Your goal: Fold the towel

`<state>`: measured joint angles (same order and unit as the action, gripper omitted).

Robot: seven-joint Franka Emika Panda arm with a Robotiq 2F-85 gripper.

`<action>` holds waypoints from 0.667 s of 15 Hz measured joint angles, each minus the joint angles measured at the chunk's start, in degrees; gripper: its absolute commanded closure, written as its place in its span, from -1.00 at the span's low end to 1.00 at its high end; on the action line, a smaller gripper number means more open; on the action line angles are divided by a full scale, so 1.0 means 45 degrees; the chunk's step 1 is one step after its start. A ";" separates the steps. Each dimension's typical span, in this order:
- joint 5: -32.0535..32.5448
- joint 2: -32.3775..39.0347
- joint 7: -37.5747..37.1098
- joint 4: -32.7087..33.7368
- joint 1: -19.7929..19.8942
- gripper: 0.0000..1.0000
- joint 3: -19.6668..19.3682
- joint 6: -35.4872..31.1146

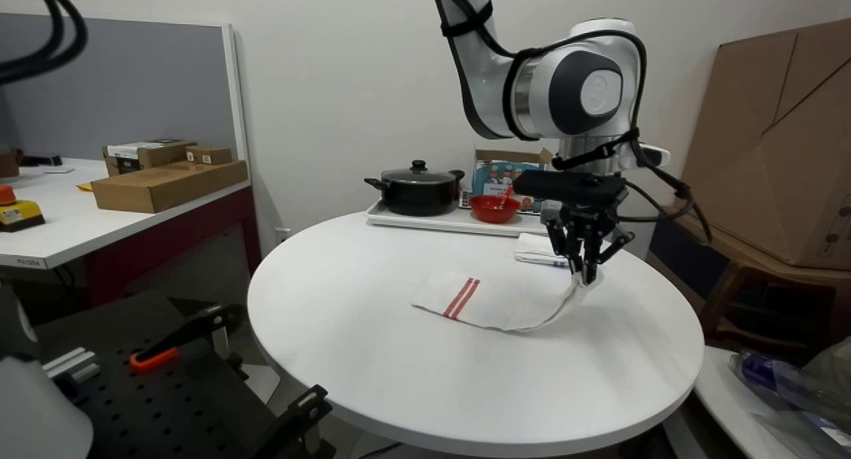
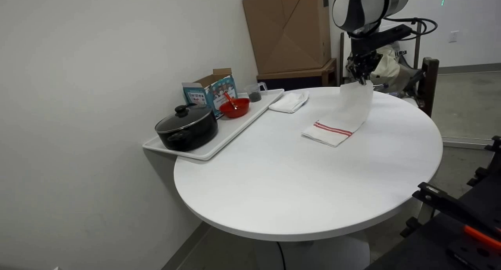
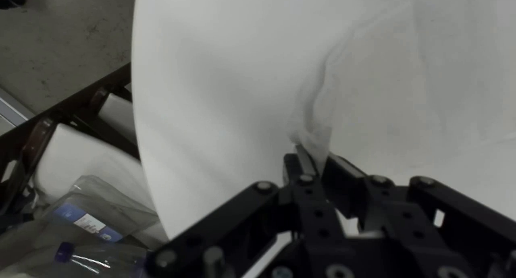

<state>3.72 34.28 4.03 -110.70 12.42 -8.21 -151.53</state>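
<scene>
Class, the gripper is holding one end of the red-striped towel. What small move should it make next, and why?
Probably carry the pinched end over toward the red stripes: the gripper is closed on that end of the striped towel, raised above the round table, while the striped end lies flat, ready to be covered.

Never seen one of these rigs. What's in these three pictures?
A robot arm ending in a two-fingered gripper. Two pictures are taken by cameras standing outside the robot; the wrist view is taken from the arm itself, looking past the gripper. On the round white table lies a red-striped white towel. The gripper is pinching one end and holding it raised; the striped end rests on the table. Nearby are another white cloth and a tray carrying a black pot and a red bowl.
</scene>
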 measured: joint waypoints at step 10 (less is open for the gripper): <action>-0.0015 -0.2952 -0.1661 -0.2828 -0.2916 0.81 0.1970 0.0025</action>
<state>3.65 20.99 -3.45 -123.42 -0.70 0.65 -151.42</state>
